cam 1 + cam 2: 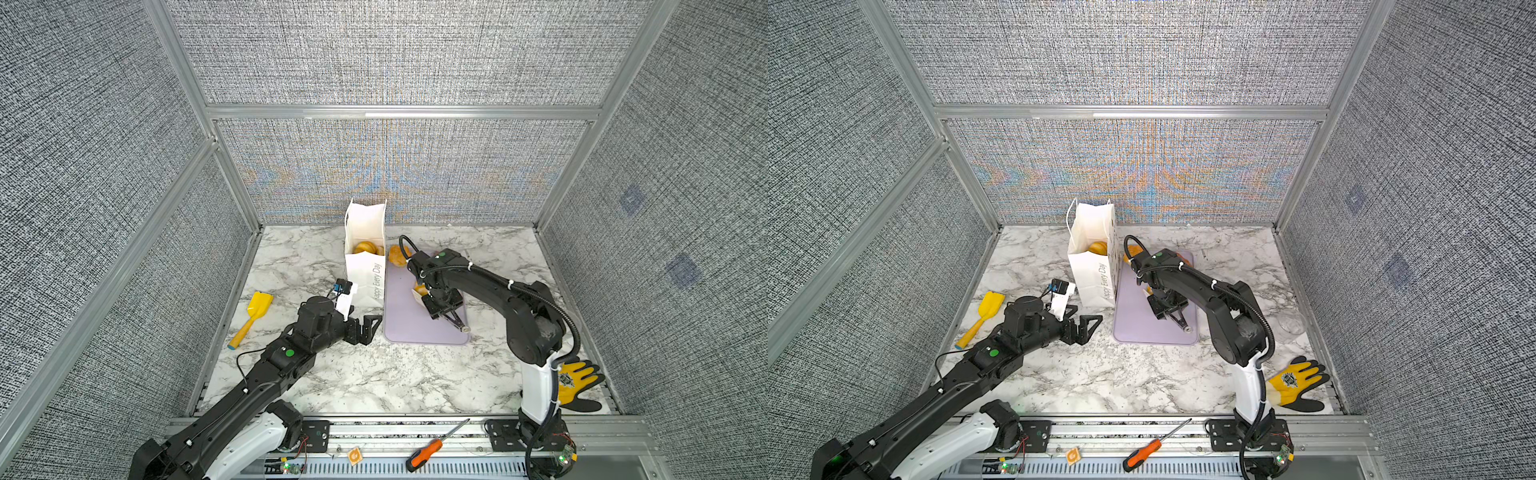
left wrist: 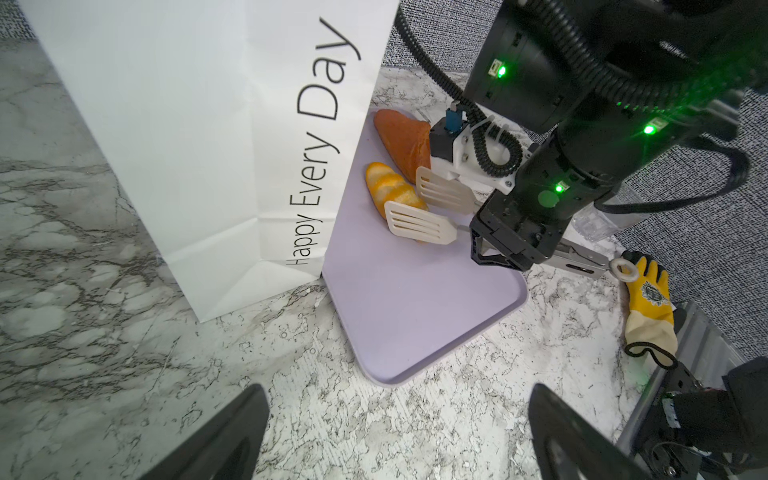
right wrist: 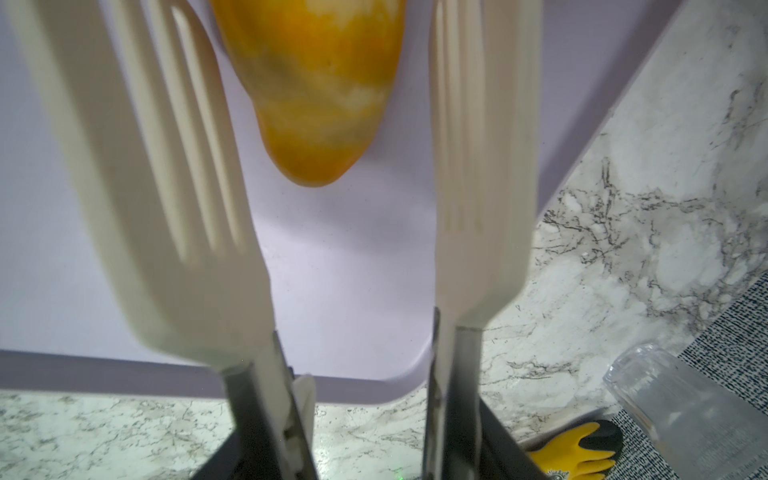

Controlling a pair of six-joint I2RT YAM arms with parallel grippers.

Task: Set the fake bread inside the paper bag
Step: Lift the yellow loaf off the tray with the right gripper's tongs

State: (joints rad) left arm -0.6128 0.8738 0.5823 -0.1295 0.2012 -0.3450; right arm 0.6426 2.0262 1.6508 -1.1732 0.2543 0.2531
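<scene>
With right claw (image 2: 496, 241) pinching the tongs (image 2: 417, 224), 2 blades spread, ease forward astride the fake bread (image 2: 388, 187) lying just ahead on the tray (image 2: 415, 316); squeeze gently; lift toward the paper bag (image 2: 187, 145) alongside.

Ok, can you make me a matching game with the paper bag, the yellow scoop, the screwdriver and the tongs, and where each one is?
Things:
1. paper bag
2. yellow scoop
3. screwdriver
4. tongs

Places:
A. on the metal rail at the front
B. in the right gripper, over the lilac tray
C. standing upright with fake bread inside
D. lying flat on the marble table

Pairs: 1-C, 2-D, 3-A, 4-B
</scene>
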